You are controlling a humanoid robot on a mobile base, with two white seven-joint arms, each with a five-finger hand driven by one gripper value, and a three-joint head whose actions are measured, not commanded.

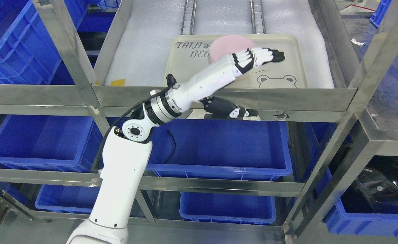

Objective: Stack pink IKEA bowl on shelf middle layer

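- On the steel shelf (pixel 219 96), a beige tray (pixel 287 61) with a bear drawing lies on white foam padding (pixel 144 44). The pink bowl (pixel 231 45) sits open side up on the tray's rear half; a faint line at its left edge suggests more than one bowl nested, but this cannot be confirmed.
- Left hand (pixel 250 59): extended flat over the bowl's front right edge, fingers (pixel 270 55) straight and together, holding nothing. Contact with the bowl cannot be determined from the head view.
- Right arm: not in view.
- Risk, sideways push: a flat hand sweeping across the bowl would likely slide it over the smooth tray instead of seating it, possibly toward the tray rim.
- Risk, tray shift: the tray rests loose on the foam; downward or forward pressure from the hand could move or tilt it.
- Risk, collision: the forearm (pixel 202 84) crosses close above the shelf's front rail. Lowering the wrist could strike the rail or snag the black cable (pixel 141 105) running along the arm.
- Risk, grip failure: the upright bowl offers only its rim and sloped wall; fingers closing from above may slip off.
- Below the rail, blue bins (pixel 219 145) would catch a dropped bowl.
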